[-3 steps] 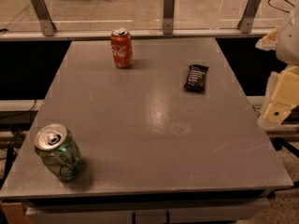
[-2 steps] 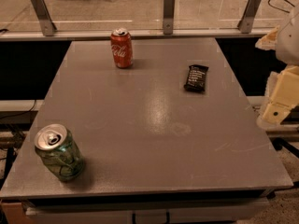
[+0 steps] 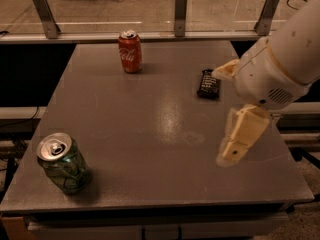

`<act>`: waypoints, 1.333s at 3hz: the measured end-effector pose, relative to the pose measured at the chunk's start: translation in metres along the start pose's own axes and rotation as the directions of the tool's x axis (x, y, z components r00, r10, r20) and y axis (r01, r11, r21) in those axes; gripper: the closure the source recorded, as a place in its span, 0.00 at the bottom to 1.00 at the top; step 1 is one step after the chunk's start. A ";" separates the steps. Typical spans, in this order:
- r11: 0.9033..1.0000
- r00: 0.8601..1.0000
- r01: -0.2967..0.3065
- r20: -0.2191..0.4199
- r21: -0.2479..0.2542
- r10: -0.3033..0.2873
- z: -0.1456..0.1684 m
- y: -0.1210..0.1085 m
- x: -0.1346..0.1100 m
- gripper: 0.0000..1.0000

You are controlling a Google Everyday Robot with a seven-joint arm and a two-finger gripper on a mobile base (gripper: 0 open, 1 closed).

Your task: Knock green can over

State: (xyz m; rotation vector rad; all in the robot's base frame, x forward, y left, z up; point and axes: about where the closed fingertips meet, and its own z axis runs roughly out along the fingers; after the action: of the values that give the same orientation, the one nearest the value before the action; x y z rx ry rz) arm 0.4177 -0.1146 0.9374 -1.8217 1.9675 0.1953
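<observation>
The green can (image 3: 62, 163) stands upright near the front left corner of the grey table (image 3: 150, 134). It is shiny green with pale markings and a silver pull-tab top. My gripper (image 3: 220, 116) hangs over the right part of the table, far to the right of the can and not touching it. It is open and empty: one pale finger (image 3: 223, 71) points left near a dark bar, and the other finger (image 3: 239, 138) points down toward the tabletop.
A red Coca-Cola can (image 3: 130, 51) stands upright at the back of the table. A dark wrapped snack bar (image 3: 208, 83) lies at the right, just under my upper finger. A glass barrier with metal posts (image 3: 180, 13) runs along the far edge.
My arm has swung left from the right edge of the view and now reaches over the right part of the table. The cans and the bar have not moved.
</observation>
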 end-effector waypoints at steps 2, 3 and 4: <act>0.986 0.968 0.121 0.236 -0.113 -0.091 0.043 0.048 -0.090 0.00; 0.986 0.968 0.121 0.233 -0.111 -0.092 0.043 0.047 -0.089 0.00; 0.986 0.963 0.129 0.252 -0.105 -0.100 0.042 0.046 -0.092 0.00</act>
State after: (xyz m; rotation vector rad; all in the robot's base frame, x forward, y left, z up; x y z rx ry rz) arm 0.3849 -0.0086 0.9296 -1.8791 1.7067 0.4881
